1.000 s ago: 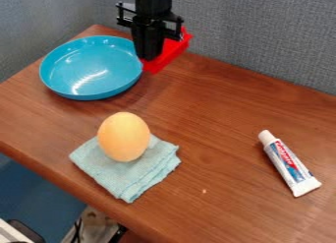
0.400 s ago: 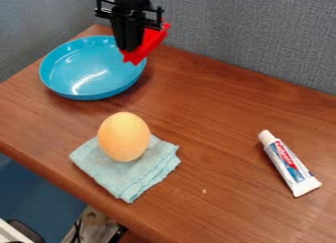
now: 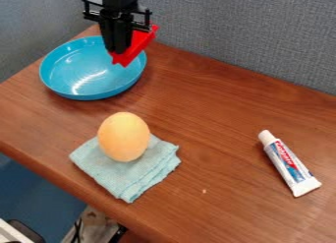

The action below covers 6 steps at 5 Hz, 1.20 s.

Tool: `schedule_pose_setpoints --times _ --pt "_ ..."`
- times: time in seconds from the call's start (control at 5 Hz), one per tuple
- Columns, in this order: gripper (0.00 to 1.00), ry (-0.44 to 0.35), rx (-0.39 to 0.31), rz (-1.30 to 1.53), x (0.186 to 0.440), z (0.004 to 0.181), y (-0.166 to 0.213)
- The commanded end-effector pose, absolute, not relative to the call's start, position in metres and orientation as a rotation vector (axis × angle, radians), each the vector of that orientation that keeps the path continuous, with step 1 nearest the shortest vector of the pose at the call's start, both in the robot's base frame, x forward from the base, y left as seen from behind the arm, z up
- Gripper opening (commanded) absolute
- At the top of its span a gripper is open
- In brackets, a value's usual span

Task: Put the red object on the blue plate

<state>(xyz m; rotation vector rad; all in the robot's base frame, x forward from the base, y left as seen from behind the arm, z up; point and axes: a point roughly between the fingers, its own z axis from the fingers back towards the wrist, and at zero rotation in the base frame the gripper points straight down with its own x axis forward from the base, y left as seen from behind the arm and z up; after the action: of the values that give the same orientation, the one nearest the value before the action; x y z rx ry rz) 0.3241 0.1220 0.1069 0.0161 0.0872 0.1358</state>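
Note:
The red object [image 3: 136, 47] is a small red block held in my gripper [image 3: 120, 52], which is shut on it and carries it tilted in the air. It hangs over the right rim of the blue plate [image 3: 82, 72], a round glossy cyan dish at the table's back left. The black gripper body covers part of the block. Whether the block touches the plate's rim I cannot tell.
An orange egg-shaped ball [image 3: 122, 136] rests on a teal folded cloth [image 3: 128, 163] near the front edge. A toothpaste tube [image 3: 288, 160] lies at the right. A grey wall stands behind the wooden table [image 3: 223, 109].
My gripper has moved left with the red block, from right of the plate to above its right rim.

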Motion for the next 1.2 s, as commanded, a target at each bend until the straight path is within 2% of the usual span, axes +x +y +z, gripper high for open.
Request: schedule_pose_setpoints --times 0.0,1.0 --pt "0.00 0.000 0.059 0.171 0.319 0.136 0.137" --pt "0.00 0.027 0.072 0.223 0.312 0.119 0.150"
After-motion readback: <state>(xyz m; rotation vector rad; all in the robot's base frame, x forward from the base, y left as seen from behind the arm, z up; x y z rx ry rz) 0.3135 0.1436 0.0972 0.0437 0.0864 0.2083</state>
